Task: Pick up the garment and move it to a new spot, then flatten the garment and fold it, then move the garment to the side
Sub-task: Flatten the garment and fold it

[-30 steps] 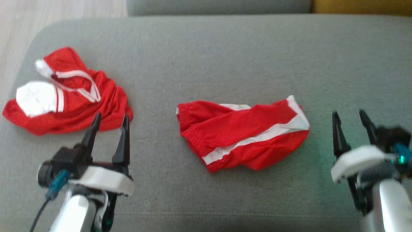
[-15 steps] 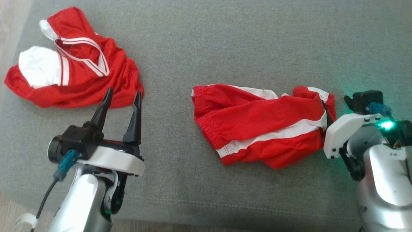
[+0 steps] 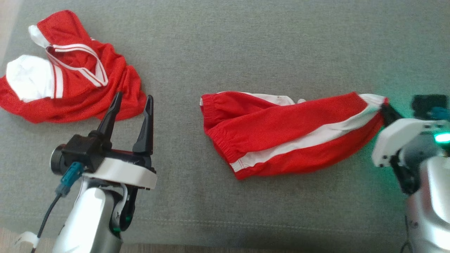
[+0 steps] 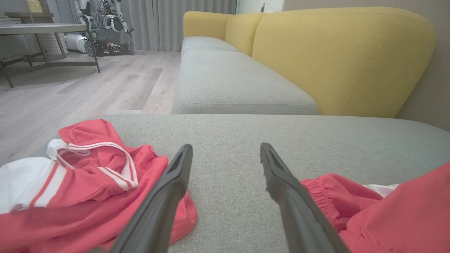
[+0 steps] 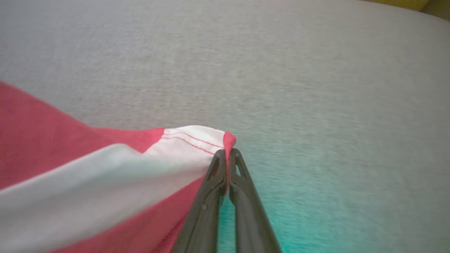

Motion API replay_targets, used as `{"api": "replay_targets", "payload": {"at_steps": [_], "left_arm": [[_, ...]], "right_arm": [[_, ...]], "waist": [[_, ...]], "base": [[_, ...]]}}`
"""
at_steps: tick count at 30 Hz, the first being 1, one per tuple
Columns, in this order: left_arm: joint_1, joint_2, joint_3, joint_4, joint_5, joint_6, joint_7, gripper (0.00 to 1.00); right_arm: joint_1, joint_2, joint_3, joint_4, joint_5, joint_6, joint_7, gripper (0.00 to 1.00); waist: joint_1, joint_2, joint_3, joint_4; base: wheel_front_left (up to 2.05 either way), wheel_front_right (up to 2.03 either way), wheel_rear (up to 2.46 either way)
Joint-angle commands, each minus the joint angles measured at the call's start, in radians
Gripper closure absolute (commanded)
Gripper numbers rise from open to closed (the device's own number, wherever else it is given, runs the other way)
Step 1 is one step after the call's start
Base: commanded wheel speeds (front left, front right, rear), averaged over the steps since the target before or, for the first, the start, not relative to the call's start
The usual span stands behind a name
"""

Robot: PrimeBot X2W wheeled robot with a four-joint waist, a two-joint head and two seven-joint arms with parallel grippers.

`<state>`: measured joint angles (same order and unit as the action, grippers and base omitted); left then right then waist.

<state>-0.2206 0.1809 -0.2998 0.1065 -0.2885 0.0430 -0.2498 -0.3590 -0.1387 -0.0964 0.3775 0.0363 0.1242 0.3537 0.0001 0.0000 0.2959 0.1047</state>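
Your left arm stood at the lower left of the head view, its pale forearm angled up and to the right. The left gripper (image 3: 134, 95) pointed toward the top of the frame over the grey cushion (image 3: 246, 45). Your right arm sat at the lower right edge, wrist turned so that the right gripper (image 3: 386, 113) pointed up and left. A green light (image 3: 442, 137) on that wrist tinted the cushion around it.

The red shorts (image 3: 281, 137), with a white side stripe, lay across the middle of the head view. Their elastic waistband was at the left end and one leg was drawn out taut toward the right edge. A crumpled red-and-white jersey (image 3: 70, 84) lay in the upper left, its lower edge just beside your left fingertips; you could not tell whether they touched it. In the left wrist view the jersey filled the lower left and the shorts the lower right, with bare cushion between the two fingers. A yellow sofa back (image 4: 337, 52) and a wooden floor (image 4: 88, 88) lay beyond.

Your left jaws were spread wide and released. Your right jaws were clenched on the hem corner of the shorts. In the right wrist view the two tips met where the white stripe ends at the red edge, at the centre of the frame.
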Motion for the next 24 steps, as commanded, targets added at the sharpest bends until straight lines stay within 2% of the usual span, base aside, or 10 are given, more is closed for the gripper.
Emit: {"api": "replay_targets", "payload": {"at_steps": [1,5,9,10,11,19,24], "left_arm": [[-0.036,0.012,0.046,-0.036,0.015,-0.003,-0.012,0.00],[-0.035,0.004,0.054,-0.039,0.024,-0.012,-0.012,0.00],[-0.033,-0.001,0.062,-0.037,0.032,-0.019,-0.012,0.00],[-0.031,-0.001,0.065,-0.036,0.034,-0.020,-0.012,0.00],[-0.030,-0.002,0.067,-0.035,0.035,-0.022,-0.012,0.00],[-0.007,0.000,0.083,-0.021,0.044,-0.032,-0.012,0.00],[0.027,0.008,0.096,-0.019,0.044,-0.025,-0.012,0.00]], "right_arm": [[0.003,-0.001,-0.004,-0.048,0.003,0.007,-0.003,1.00],[0.025,0.019,-0.093,-0.093,-0.008,0.007,-0.007,1.00],[0.048,0.041,-0.131,-0.129,-0.025,0.007,-0.009,0.99],[0.053,0.048,-0.135,-0.138,-0.024,0.007,-0.015,0.62],[0.060,0.053,-0.136,-0.149,-0.030,0.007,-0.025,0.00],[0.164,0.082,-0.131,-0.268,0.001,0.007,-0.171,0.00],[0.212,0.087,-0.078,-0.373,0.001,0.007,-0.250,0.00]], "waist": [[-0.0001,0.0000,0.000,-0.005],[-0.0001,0.0000,0.003,-0.018],[-0.0001,0.0000,0.003,-0.031],[-0.0001,0.0000,0.002,-0.036],[-0.0001,0.0000,0.001,-0.039],[-0.0001,0.0000,-0.038,-0.056],[-0.0001,0.0000,-0.077,-0.069]], "base": [[0.00,0.00,0.00],[0.00,0.00,0.00],[0.00,0.00,0.00],[0.00,0.00,0.00],[0.00,0.00,0.00],[0.00,0.00,0.00],[0.00,0.00,0.00]]}}
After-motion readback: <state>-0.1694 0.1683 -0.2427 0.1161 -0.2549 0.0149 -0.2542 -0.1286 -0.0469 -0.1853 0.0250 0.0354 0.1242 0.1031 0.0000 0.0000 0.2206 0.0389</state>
